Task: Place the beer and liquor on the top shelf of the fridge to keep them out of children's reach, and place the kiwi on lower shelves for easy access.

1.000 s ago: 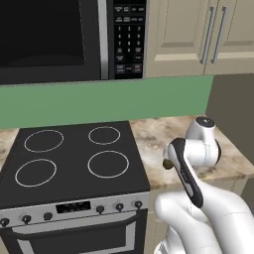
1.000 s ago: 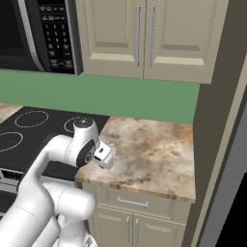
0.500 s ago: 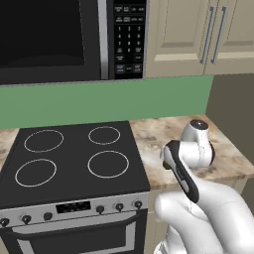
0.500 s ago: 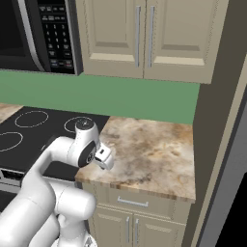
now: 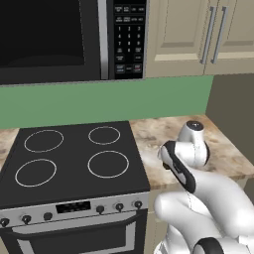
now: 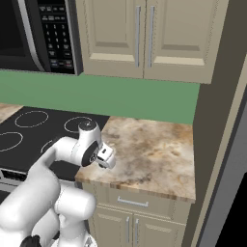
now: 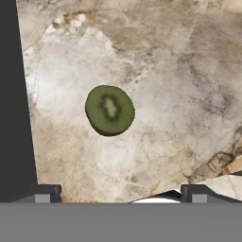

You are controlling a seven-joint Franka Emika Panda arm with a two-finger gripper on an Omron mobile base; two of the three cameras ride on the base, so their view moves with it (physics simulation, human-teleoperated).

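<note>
The counter (image 6: 159,149) is being worked over near its left edge, beside the stove (image 5: 74,158), where the kiwi (image 7: 109,110) is lying flat. The gripper (image 7: 121,193) is being held spread wide and empty above it, presumably for a straight descent.

Even, flat rendered light fills every view, bright to the edges, with no glare, though fine details are blurred in the base views. The kiwi (image 7: 109,110) casts hardly any shadow on the marbled surface (image 7: 179,80).

text: none legible | microwave keypad (image 5: 128,37): button markings too small to read, 12 o'clock | stove display (image 5: 73,207): blurred, 7 o'clock
</note>
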